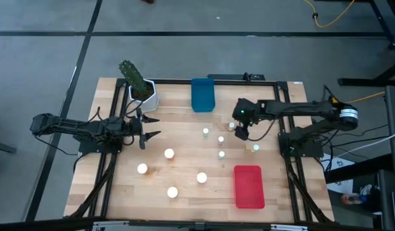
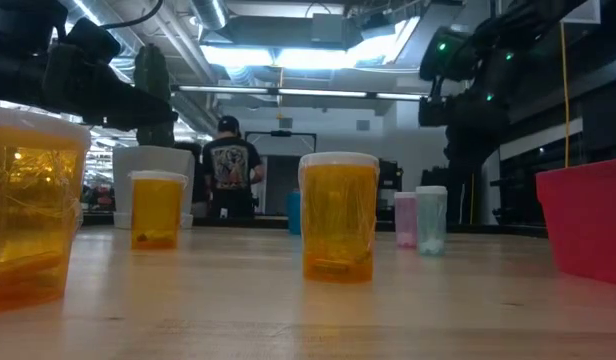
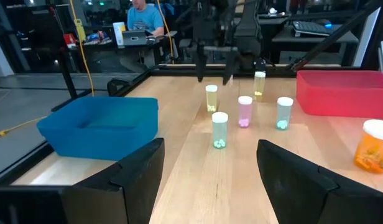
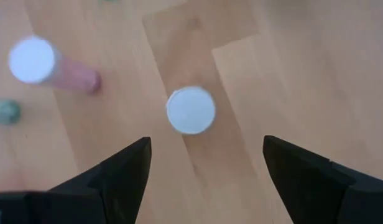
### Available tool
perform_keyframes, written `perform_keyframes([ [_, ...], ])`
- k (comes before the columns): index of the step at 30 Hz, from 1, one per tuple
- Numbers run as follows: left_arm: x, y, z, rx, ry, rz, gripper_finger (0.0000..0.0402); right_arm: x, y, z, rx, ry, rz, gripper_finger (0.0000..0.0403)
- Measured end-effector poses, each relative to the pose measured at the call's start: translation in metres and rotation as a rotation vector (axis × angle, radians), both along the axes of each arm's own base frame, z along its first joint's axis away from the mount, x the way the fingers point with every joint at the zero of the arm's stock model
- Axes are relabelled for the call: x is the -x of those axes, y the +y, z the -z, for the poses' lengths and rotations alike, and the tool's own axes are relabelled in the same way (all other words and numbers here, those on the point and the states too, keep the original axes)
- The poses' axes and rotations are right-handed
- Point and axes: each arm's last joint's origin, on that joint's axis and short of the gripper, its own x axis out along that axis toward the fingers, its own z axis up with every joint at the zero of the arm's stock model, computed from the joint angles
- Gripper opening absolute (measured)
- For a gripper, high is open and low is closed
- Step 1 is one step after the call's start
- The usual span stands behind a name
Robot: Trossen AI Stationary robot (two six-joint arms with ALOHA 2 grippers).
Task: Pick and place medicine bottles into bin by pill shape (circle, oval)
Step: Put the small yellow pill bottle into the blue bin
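Observation:
Several small pale bottles with white caps stand right of the table's centre, one of them (image 1: 220, 138) in their midst, and they also show in the left wrist view (image 3: 219, 129). Several larger orange bottles (image 1: 169, 153) stand nearer the front, also in the low view (image 2: 338, 215). My right gripper (image 1: 239, 133) is open and points down, above a small yellowish bottle (image 3: 211, 98). That bottle's white cap (image 4: 190, 110) shows below, between the fingers (image 4: 207, 149), apart from them. My left gripper (image 1: 151, 131) is open and empty, level, left of the bottles.
A blue bin (image 1: 202, 94) stands at the far middle and a red bin (image 1: 248, 186) at the near right. A white pot with a cactus (image 1: 143, 90) stands at the far left, close to my left gripper. A person (image 2: 231, 165) stands in the room behind.

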Motion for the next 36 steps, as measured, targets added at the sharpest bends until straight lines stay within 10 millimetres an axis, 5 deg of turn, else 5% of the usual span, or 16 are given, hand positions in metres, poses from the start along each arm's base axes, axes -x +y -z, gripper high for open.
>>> perform_keyframes([
  [8, 0.000, 0.000, 0.000, 0.000, 0.000, 0.000, 0.0247, -0.015, -0.005, 0.022, 0.007, 0.026, -0.046, 0.0310],
  [19, 0.000, 0.000, 0.000, 0.000, 0.000, 0.000, 0.0247, -0.022, -0.007, 0.026, 0.024, -0.016, -0.051, 0.0300],
  [36, 0.000, 0.000, 0.000, -0.001, 0.001, 0.000, 0.0247, -0.024, -0.007, 0.025, 0.018, -0.036, -0.023, 0.0117],
])
